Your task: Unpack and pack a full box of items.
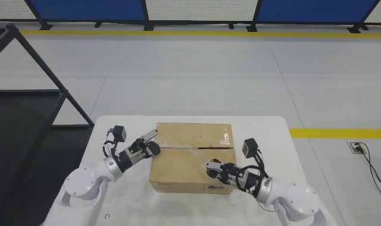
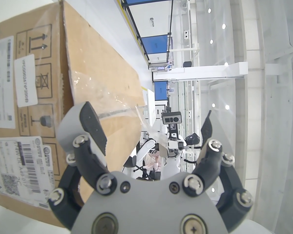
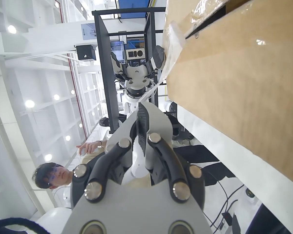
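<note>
box (image 1: 189, 163) long axis left-right | left fingers (image 2: 92, 125) spread | right fingers (image 3: 143, 120) pinched, seemingly on tape (image 3: 172, 46)

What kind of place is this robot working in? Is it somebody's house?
Probably a robot lab or test hall, not a house. Blue and white partition panels wall it off, a yellow line marks the floor, and the right end effector pinches tape from a cardboard box.

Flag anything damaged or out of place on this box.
The clear tape over the top seam of the box is peeled loose and crumpled. A strand stretches off the box's edge into the shut right gripper. Nothing else stands out.
</note>
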{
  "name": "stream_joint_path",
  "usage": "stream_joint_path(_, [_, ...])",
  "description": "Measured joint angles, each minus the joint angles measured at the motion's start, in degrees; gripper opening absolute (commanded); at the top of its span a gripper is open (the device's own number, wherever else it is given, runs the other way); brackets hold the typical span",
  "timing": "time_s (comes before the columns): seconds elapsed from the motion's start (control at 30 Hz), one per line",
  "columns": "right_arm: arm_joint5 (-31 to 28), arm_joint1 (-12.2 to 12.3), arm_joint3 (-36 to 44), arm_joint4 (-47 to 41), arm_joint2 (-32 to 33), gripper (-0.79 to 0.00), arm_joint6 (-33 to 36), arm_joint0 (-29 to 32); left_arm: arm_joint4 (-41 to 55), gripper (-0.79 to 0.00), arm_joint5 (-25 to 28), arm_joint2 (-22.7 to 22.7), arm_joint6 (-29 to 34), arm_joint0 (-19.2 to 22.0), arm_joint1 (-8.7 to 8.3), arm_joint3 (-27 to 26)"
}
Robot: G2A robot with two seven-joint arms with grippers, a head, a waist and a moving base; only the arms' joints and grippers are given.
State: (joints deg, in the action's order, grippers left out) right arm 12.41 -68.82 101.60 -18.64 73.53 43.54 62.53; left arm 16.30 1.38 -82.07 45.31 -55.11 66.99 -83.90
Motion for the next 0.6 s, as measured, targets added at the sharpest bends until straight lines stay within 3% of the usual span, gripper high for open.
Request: stream_joint_path(0.6, [-1.11,-0.09,-0.63,-4.24,0.83,0.0,-3.96,-1.42,0.33,0.0,0.04,0.97,-0.36,0.57,-0.38,0.41])
